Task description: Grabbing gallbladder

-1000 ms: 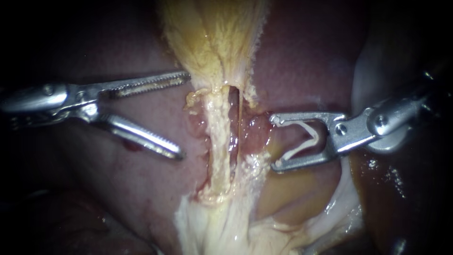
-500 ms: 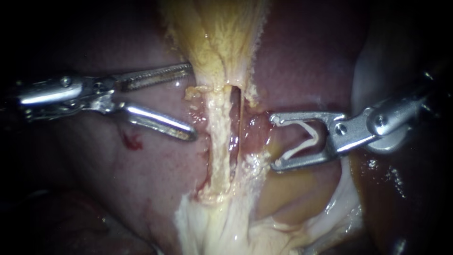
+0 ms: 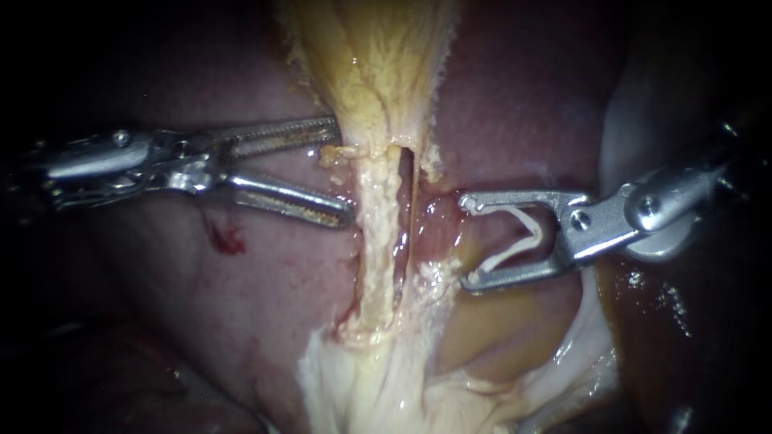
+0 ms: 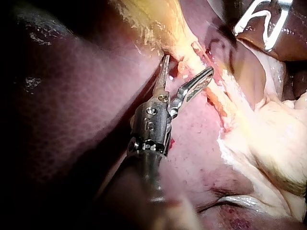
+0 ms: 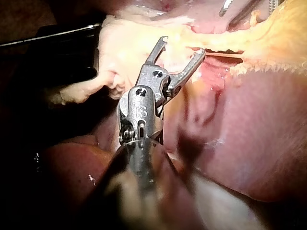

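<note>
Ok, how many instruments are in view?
2. The left instrument enters from the left, its tool open at the gallbladder; the right instrument enters from the right, holding a clip.

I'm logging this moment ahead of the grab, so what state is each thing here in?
Left instrument: jaws open, tips at the gallbladder's narrow end, nothing gripped.
Right instrument: jaws standing apart, holding a white clip between them.
Gallbladder: not yet grabbed.
Liver: exposed, with a small red spot under the left instrument.
</note>
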`<state>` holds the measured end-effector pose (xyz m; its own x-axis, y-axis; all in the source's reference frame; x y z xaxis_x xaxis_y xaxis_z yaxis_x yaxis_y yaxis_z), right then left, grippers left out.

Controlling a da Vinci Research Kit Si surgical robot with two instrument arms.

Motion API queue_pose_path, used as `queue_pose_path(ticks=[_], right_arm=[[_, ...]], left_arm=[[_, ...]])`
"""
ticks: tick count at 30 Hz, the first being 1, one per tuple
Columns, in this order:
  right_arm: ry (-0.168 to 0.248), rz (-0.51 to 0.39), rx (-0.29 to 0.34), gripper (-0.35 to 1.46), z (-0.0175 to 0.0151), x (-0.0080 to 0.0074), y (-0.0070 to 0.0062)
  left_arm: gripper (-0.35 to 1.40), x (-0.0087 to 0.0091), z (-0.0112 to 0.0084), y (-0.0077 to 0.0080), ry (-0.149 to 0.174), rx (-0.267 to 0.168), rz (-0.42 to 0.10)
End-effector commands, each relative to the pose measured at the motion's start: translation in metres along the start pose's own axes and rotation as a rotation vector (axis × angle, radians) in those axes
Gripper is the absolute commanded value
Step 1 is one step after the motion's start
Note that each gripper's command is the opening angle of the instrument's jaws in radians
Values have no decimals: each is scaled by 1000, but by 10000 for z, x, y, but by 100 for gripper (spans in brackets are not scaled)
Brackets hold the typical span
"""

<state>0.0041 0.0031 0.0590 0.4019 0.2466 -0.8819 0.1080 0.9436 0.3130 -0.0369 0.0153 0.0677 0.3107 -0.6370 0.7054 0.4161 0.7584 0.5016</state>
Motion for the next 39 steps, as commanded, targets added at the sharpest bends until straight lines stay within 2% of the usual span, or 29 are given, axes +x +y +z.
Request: queue_pose_path(ticks=[1, 6, 10, 13, 16, 22, 29, 34, 39], right_arm=[[0, 0, 0, 50, 0, 0, 0], [0, 0, 0, 50, 0, 0, 0], [0, 0, 0, 50, 0, 0, 0], [0, 0, 0, 50, 0, 0, 0], [0, 0, 0, 50, 0, 0, 0], [0, 0, 0, 50, 0, 0, 0], [0, -1, 1, 50, 0, 1, -1], [0, -1, 1, 50, 0, 1, -1], [0, -1, 1, 50, 0, 1, -1]], left_arm=[[61, -2, -1, 1, -1, -5, -12], [54, -4, -1, 2, -4, -27, -48], [38, -3, -1, 2, 4, -37, -63], [12, -3, -2, 2, 20, -46, -76], [-35, -1, -4, 1, 45, -55, -87], [-35, 0, -13, -5, 95, -72, -105], [-35, -9, -22, -19, 109, -81, -130], [-35, -37, -42, -22, 117, -73, -148], [-35, -61, -69, -21, 103, -74, -164]])
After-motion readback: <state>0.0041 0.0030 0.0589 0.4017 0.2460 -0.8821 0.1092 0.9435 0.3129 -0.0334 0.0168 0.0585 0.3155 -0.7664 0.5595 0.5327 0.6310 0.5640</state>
